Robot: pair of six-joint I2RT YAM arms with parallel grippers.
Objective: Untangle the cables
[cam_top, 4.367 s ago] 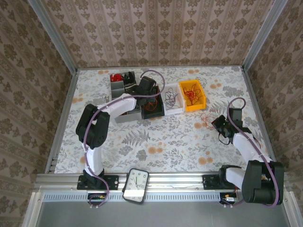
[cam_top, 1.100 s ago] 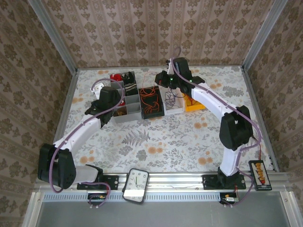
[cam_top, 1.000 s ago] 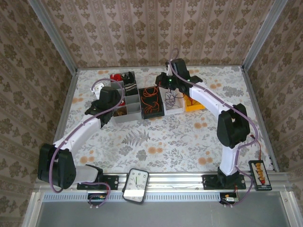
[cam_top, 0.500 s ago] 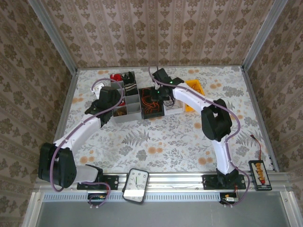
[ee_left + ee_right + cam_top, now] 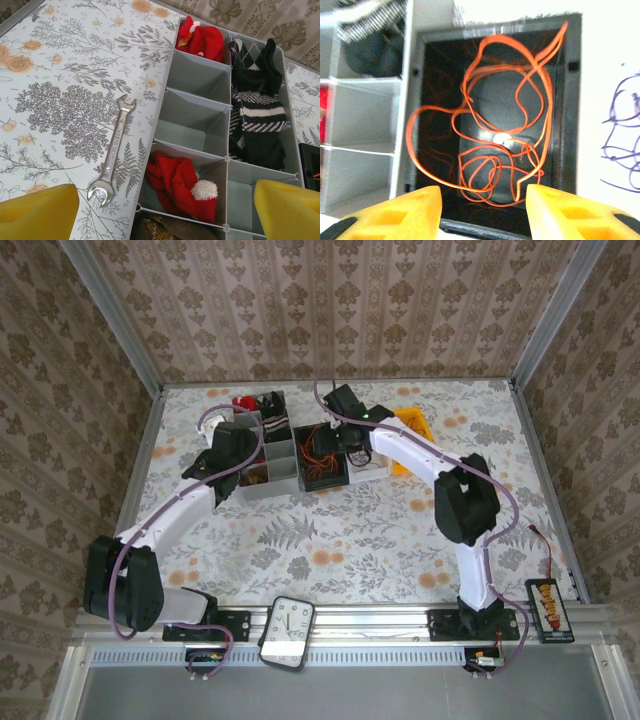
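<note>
At centre of the right wrist view, the orange cables point(image 5: 490, 172) lie coiled in a black bin point(image 5: 570, 125); the right gripper point(image 5: 482, 202) gapes wide, empty. The left gripper point(image 5: 165, 207) gapes too, holding nothing.

From my station I see a booth closed in on three sides by walls point(image 5: 330, 300) papered in a brown and cream damask stripe, with bare metal posts point(image 5: 108, 315) running up the two far corners. The table point(image 5: 330, 530) wears a pale cloth printed with grey ferns and orange flowers. A ribbed metal rail point(image 5: 380, 622) edges its near side. The light is even and soft, the shadows faint.
</note>
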